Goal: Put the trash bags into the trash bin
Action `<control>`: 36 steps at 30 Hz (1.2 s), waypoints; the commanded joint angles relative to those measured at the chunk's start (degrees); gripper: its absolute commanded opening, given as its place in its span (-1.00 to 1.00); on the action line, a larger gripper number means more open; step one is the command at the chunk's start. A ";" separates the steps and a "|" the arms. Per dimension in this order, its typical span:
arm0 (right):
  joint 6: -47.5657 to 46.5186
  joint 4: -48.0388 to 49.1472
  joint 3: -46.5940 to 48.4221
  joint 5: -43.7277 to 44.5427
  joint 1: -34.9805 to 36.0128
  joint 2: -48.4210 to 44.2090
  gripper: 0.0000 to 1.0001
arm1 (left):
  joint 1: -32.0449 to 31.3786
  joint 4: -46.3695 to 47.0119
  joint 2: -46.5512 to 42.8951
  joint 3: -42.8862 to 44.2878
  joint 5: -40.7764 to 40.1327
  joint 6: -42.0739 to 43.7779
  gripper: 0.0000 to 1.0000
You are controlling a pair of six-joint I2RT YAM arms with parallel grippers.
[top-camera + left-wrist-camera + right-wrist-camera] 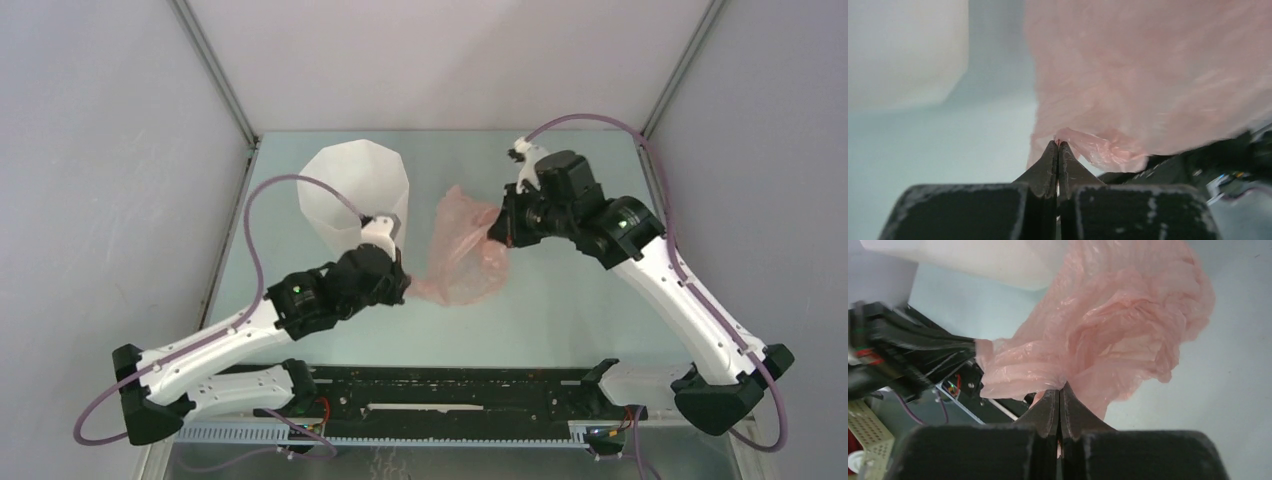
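1. Pink and wrinkled, the thin plastic bag hangs bunched just to the right of the bin. It is outside the bin, strung between the two grippers.
2. The left gripper sits just in front of the bin's right side. Its fingers are pressed together on a fold at the bag's lower left edge, and its wrist view shows film caught at the tips.
3. The right gripper, farther right of the bin, pinches the bag's upper right edge the same way.
4. The white, many-sided bin stands on the pale green table.
5. A purple cable from the left arm loops across the bin's open mouth in the top view.
6. Grey walls stand behind the bin and to both sides.
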 commanded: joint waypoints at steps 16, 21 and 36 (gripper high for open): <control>-0.61 1.93 -4.23 -20.41 5.30 1.50 0.29 | 5.50 1.83 -13.97 -23.37 5.64 -15.25 -1.00; -1.75 -2.46 -7.94 -22.64 -3.95 -5.89 0.43 | 6.40 1.84 -15.54 -24.15 6.11 -15.49 -1.00; 4.64 -14.02 -25.54 -3.88 10.51 -13.23 0.35 | 10.93 3.53 -15.04 -23.50 6.00 -18.40 -1.00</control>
